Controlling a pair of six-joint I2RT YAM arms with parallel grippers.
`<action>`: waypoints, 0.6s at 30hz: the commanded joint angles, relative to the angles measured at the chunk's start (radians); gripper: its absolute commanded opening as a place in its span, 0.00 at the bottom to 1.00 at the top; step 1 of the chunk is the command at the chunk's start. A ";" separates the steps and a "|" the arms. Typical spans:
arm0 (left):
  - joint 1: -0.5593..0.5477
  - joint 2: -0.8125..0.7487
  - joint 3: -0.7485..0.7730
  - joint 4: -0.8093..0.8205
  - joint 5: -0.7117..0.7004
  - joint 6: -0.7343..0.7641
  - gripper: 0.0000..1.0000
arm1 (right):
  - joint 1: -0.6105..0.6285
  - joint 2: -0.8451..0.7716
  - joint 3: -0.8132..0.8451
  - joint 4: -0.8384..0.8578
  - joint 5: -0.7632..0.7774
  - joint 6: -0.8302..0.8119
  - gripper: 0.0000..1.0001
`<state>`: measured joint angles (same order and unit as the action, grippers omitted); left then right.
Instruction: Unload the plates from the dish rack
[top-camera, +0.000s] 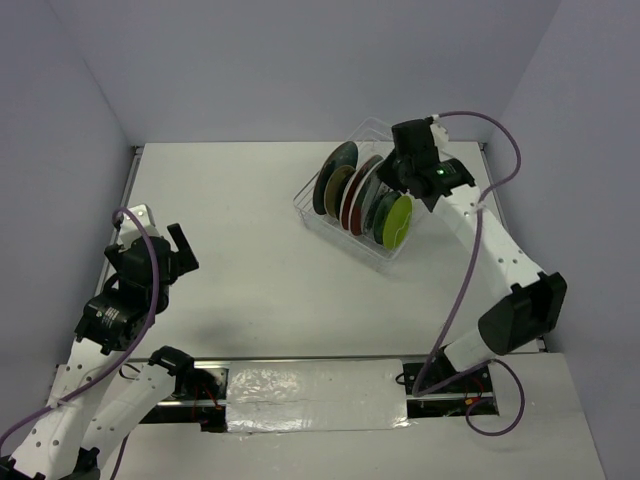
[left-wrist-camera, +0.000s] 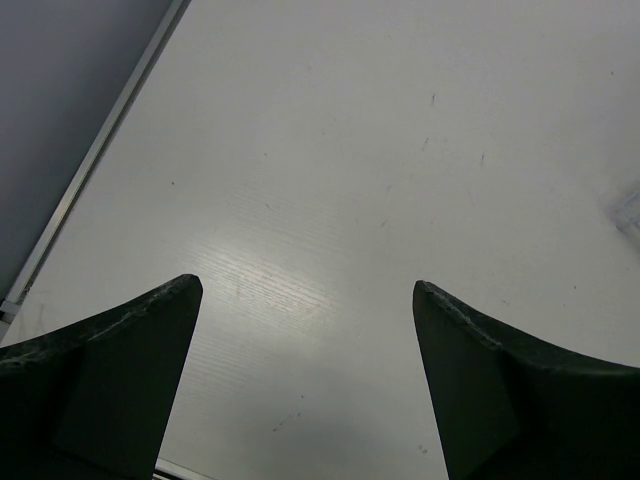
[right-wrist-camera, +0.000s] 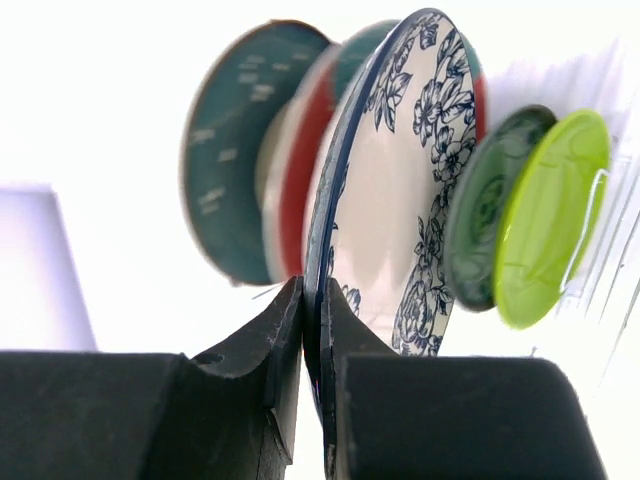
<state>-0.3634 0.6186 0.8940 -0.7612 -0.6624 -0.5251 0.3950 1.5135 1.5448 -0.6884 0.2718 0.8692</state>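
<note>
Pale lavender walls close in on three sides of a matte white table (top-camera: 270, 280) with thin metal trim along its edges. Toward the far right corner a clear plastic dish rack (top-camera: 312, 218) sits at an angle to the table's edges, its thin walls glassy and its upright wire dividers keeping a row of small round plates on edge. At the left end of the row stands a dark teal plate (right-wrist-camera: 235, 150) with faint pale dashes, then a beige plate, then a glossy red plate (right-wrist-camera: 303, 160), then a white plate with navy flower print (right-wrist-camera: 400, 190), then a dark green plate (right-wrist-camera: 488, 215), and last a smooth lime green plate (right-wrist-camera: 552, 220) at the end nearest the table's right edge. The right gripper (right-wrist-camera: 312, 295) has its arm bent over the rack and is clenched on the floral plate's rim, its two black wedge-shaped fingers pressed against either face of the thin edge. The left gripper (left-wrist-camera: 305, 290) hangs over bare tabletop near the left edge, well apart from the rack, with its dark, scuffed fingers spread wide and nothing between them. A crinkled, shiny strip of tape (top-camera: 300, 398) runs along the near edge between the two arm bases.
</note>
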 joint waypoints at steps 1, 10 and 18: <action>0.000 -0.005 0.002 0.033 -0.012 0.005 1.00 | 0.007 -0.165 0.115 0.063 -0.002 -0.035 0.00; 0.000 0.024 0.104 -0.042 0.029 -0.038 1.00 | 0.018 -0.280 0.279 0.101 -0.424 -0.252 0.00; 0.000 0.239 0.722 -0.199 0.391 -0.248 1.00 | 0.639 -0.047 0.619 -0.418 0.092 -1.121 0.00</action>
<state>-0.3634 0.8108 1.4181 -0.9279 -0.4202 -0.6468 0.7834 1.4509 2.2150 -0.9688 0.0433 0.1745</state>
